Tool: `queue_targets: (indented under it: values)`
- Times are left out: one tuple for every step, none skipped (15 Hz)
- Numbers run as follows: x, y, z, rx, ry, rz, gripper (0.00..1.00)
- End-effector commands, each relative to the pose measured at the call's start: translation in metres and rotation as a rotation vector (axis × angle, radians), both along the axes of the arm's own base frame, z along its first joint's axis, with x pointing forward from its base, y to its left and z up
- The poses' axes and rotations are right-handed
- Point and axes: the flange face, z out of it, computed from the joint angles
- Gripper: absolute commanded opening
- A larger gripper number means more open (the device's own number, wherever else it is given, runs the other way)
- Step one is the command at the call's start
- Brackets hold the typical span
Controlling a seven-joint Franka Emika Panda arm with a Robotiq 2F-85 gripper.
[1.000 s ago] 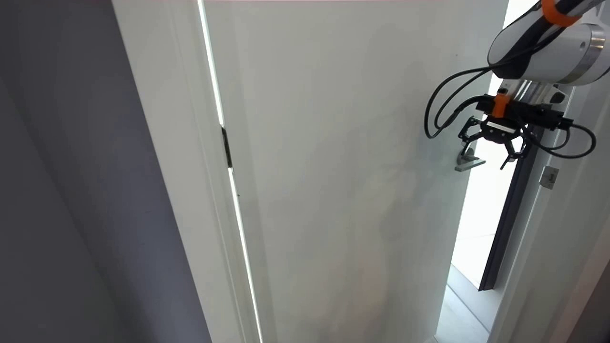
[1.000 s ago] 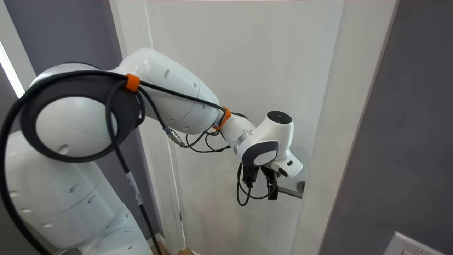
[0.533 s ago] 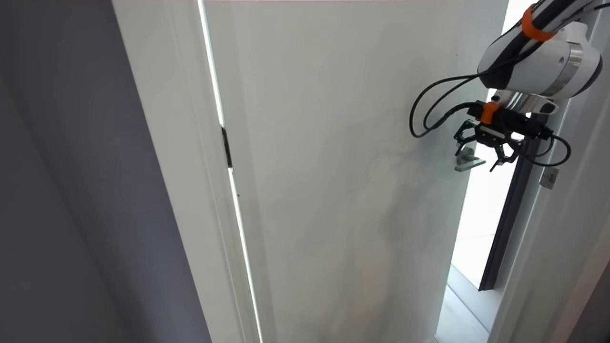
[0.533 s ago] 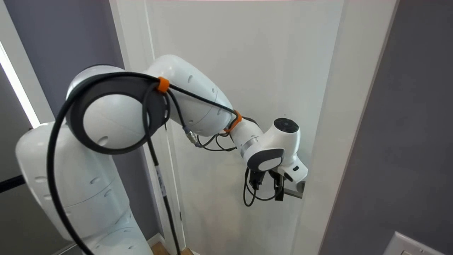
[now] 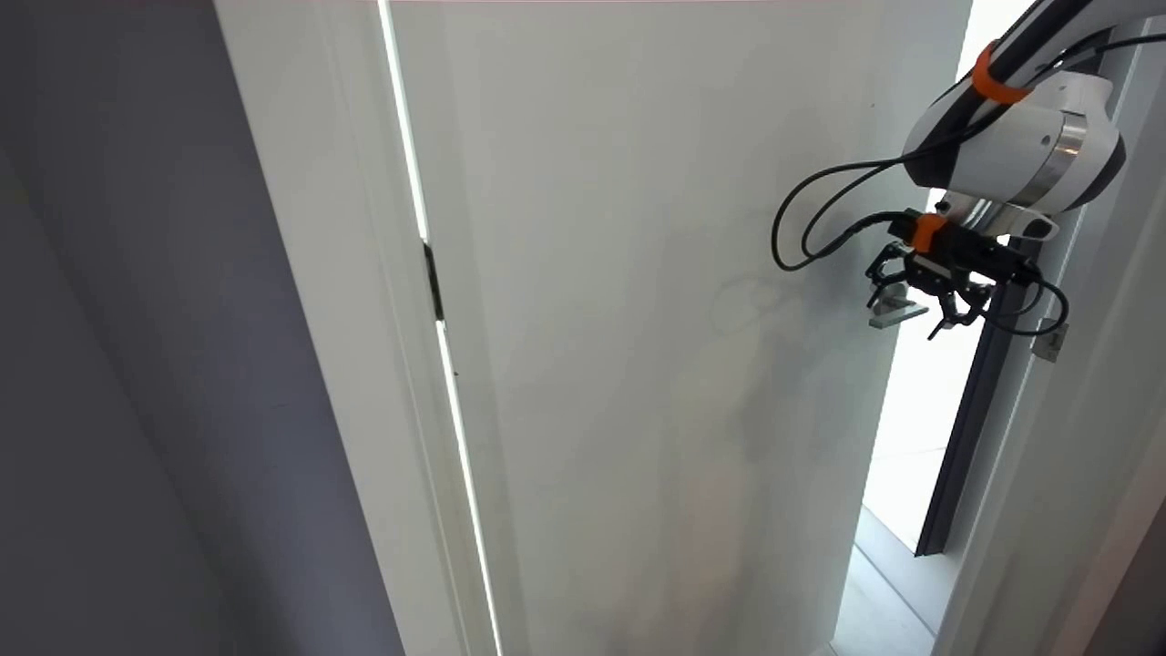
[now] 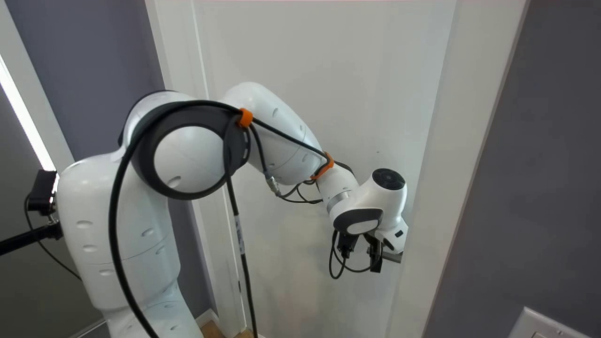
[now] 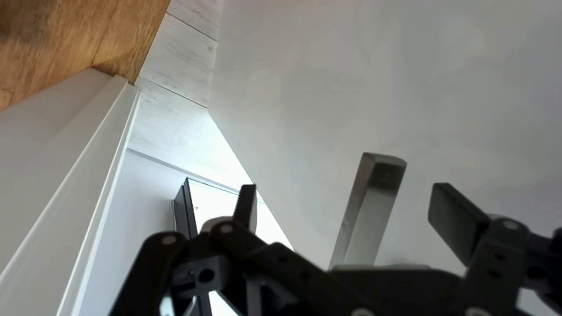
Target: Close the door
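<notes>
The door (image 5: pixel 638 328) is a large plain white panel, which also shows in an exterior view (image 6: pixel 310 56) and in the wrist view (image 7: pixel 333 87). It stands ajar, with a bright gap along its handle edge. Its silver lever handle (image 5: pixel 897 316) shows in both exterior views (image 6: pixel 392 257) and the wrist view (image 7: pixel 373 206). A dark hinge (image 5: pixel 433 281) sits at the opposite edge. My gripper (image 5: pixel 900 322) is open, fingers down at the handle. In the wrist view my gripper (image 7: pixel 344 191) has the lever between its spread fingers, touching neither. The lever's base is hidden there.
White frame moulding (image 5: pixel 1048 492) with a metal strike plate (image 5: pixel 1049 340) stands beside the gap. A dark upright edge (image 5: pixel 970 428) shows beyond it. Grey wall (image 6: pixel 530 164) flanks the frame. Cables (image 5: pixel 791 237) loop out from the wrist toward the door.
My arm has extended toward the handle, and the gripper has moved down and closer to it. The fingers stay open. The door and handle have not visibly moved.
</notes>
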Motion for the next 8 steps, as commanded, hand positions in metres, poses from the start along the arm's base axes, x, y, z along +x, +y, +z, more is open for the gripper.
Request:
queue_targets:
  values:
    - [0.010,-0.007,-0.008,0.020,-0.028,-0.009,1.00]
    - [0.011,-0.008,-0.010,0.025,-0.031,-0.008,1.00]
    - [0.011,-0.009,-0.012,0.028,-0.031,-0.011,1.00]
    - [0.012,-0.011,-0.013,0.031,-0.033,-0.012,1.00]
    - [0.012,-0.013,-0.015,0.035,-0.032,-0.016,1.00]
    - [0.012,-0.015,-0.018,0.037,-0.030,-0.021,1.00]
    - [0.011,-0.016,-0.019,0.038,-0.027,-0.024,1.00]
    - [0.011,-0.018,-0.020,0.036,-0.021,-0.027,1.00]
